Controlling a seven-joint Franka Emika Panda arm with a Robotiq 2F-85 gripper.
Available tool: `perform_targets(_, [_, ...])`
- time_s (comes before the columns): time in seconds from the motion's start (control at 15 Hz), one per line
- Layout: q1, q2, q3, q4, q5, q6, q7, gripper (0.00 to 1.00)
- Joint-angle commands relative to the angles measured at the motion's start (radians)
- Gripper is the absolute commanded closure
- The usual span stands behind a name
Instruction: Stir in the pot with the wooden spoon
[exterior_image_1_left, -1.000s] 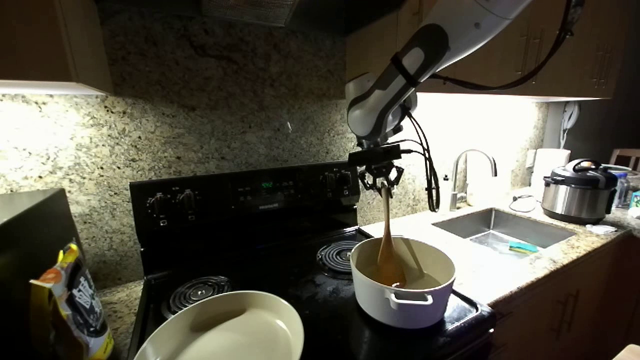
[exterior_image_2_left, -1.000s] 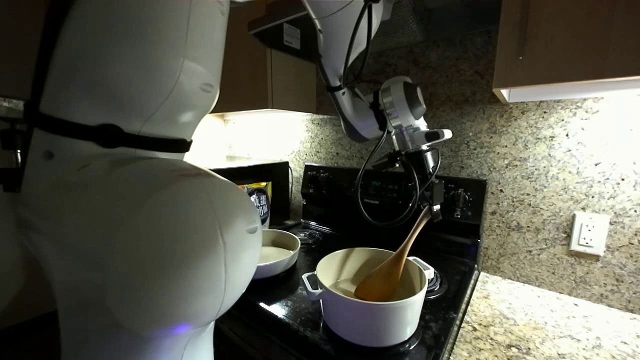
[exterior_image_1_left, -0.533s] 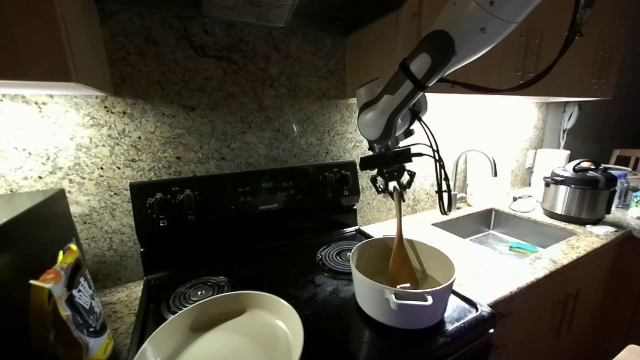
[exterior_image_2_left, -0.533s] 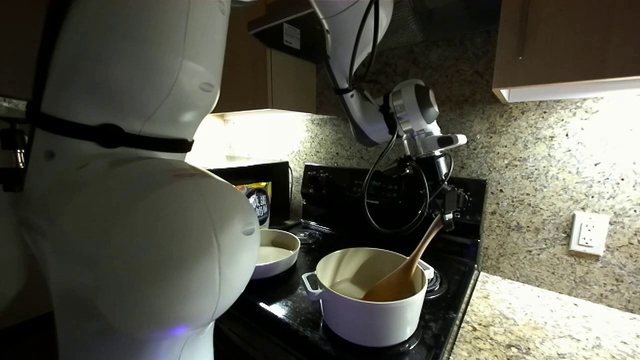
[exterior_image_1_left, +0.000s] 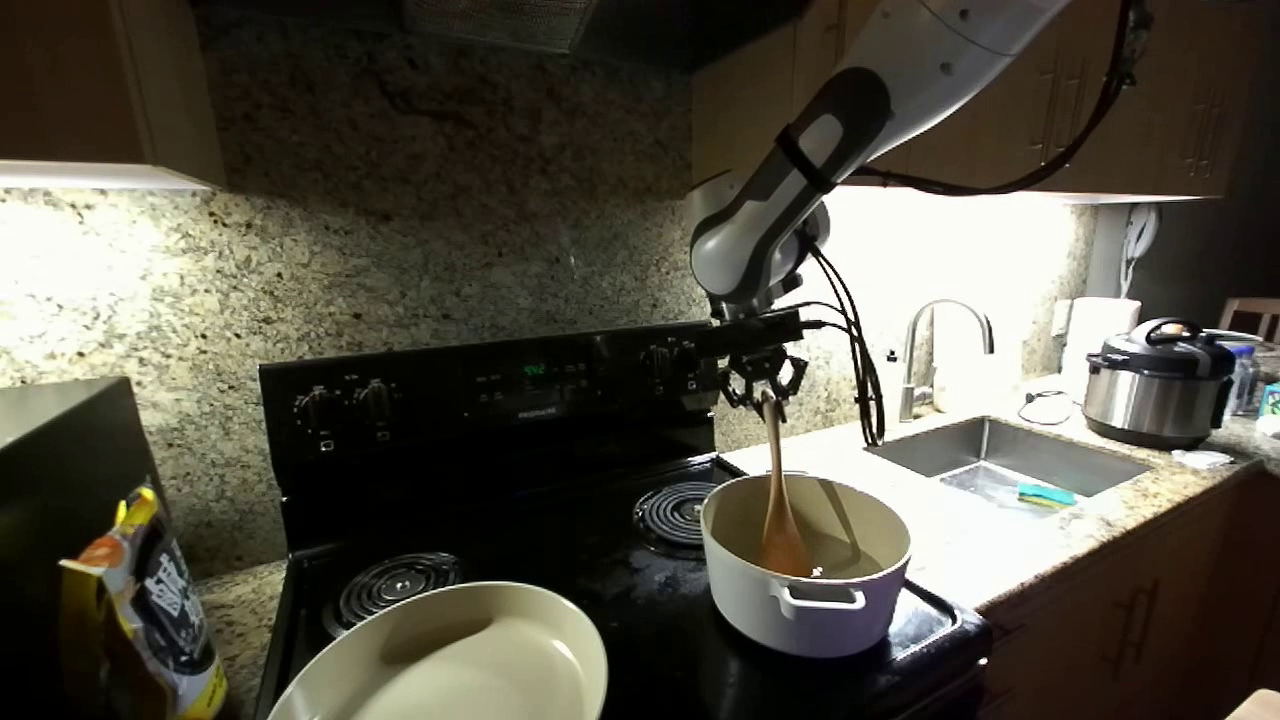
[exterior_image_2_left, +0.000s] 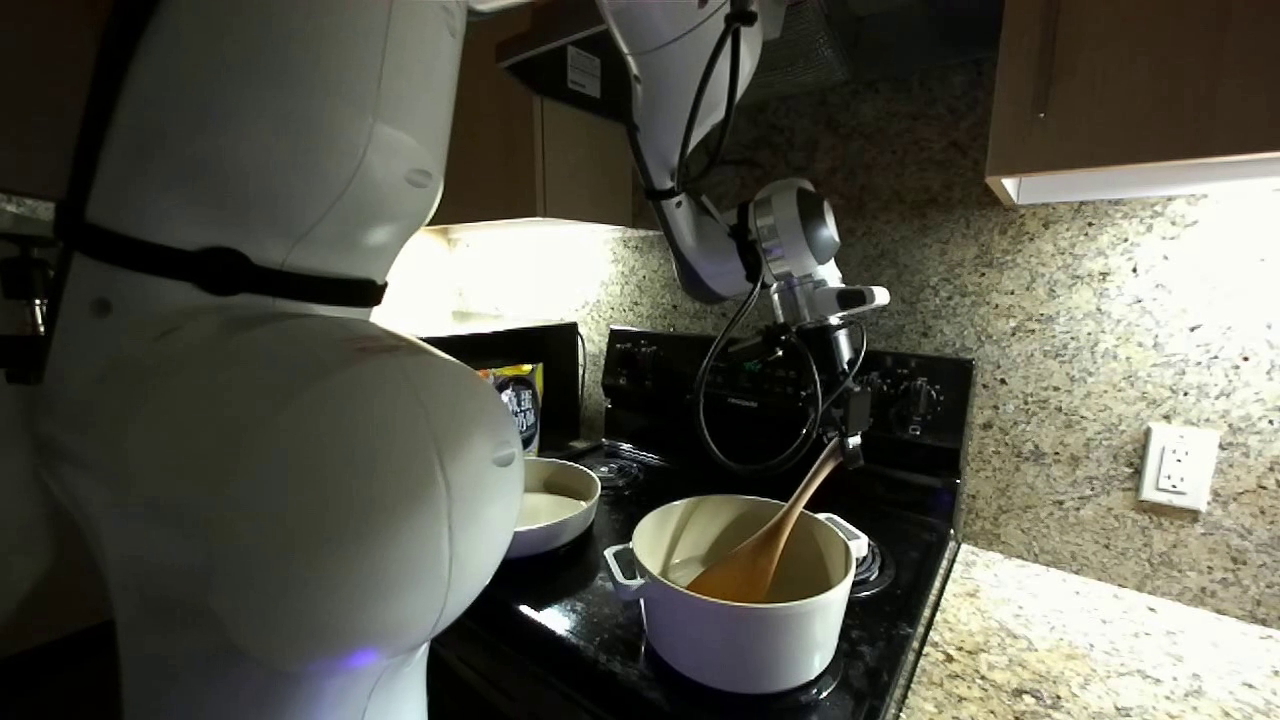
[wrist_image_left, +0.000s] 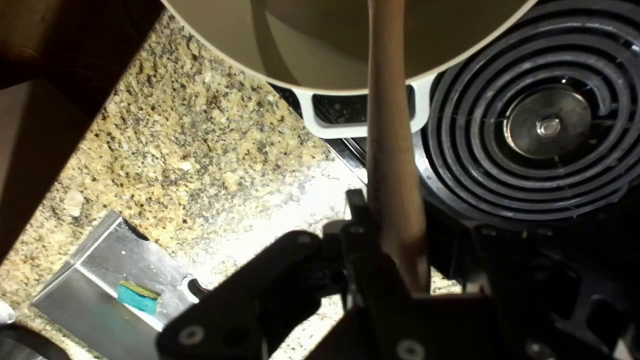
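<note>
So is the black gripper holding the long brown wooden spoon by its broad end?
No, the gripper grips the wooden spoon by its handle; the broad end sits inside the round cream pot.

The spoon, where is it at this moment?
In an exterior view, the spoon is right of the pan, its head inside the pot, its handle slanting up rightward, held by the gripper.

From the near side, both exterior views face the far backsplash (exterior_image_2_left: 1080, 330), pot (exterior_image_1_left: 800, 632) shared — wrist view close, staring down!
</note>
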Motion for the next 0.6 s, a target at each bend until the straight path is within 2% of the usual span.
perform_targets(0.0, [0.006, -0.008, 0.004, 0.02, 0.004, -0.027, -0.067, 0.93])
perform_targets(0.53, [-0.029, -0.043, -0.043, 0.0, 0.007, -0.015, -0.097, 0.93])
